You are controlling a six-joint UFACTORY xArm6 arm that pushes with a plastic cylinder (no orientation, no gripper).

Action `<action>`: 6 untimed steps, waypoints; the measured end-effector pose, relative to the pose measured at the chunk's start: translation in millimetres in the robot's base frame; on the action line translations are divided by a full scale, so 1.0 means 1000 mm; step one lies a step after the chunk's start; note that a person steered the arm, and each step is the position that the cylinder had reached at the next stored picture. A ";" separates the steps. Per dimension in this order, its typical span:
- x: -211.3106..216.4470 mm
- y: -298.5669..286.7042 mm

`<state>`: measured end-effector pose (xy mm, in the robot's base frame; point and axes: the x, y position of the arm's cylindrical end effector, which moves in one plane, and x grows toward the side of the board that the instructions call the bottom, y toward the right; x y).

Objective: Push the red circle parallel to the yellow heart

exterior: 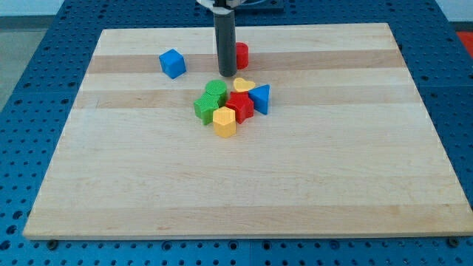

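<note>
Rod: a straight dark rod is coming down from the top centre of the frame; there are no fingers on it, so nothing is spreading or pinching.
My tip (226, 75): sitting just left of the red circle, above the cluster.
Red circle (242, 55): lying near the top centre, partly hiding behind the rod.
Yellow heart (244, 85): sitting at the cluster's upper edge, below the red circle.
Cluster: green blocks (210, 102), a red block (241, 106), a blue triangle (261, 97) and a yellow hexagon (225, 122) are crowding together.
Blue cube (172, 63): standing apart, upper left.
Surface (332, 170): pale wood.
</note>
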<state>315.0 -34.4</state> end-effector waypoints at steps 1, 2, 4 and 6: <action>0.008 -0.005; 0.022 -0.011; -0.030 0.002; -0.044 0.033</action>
<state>270.7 -1.7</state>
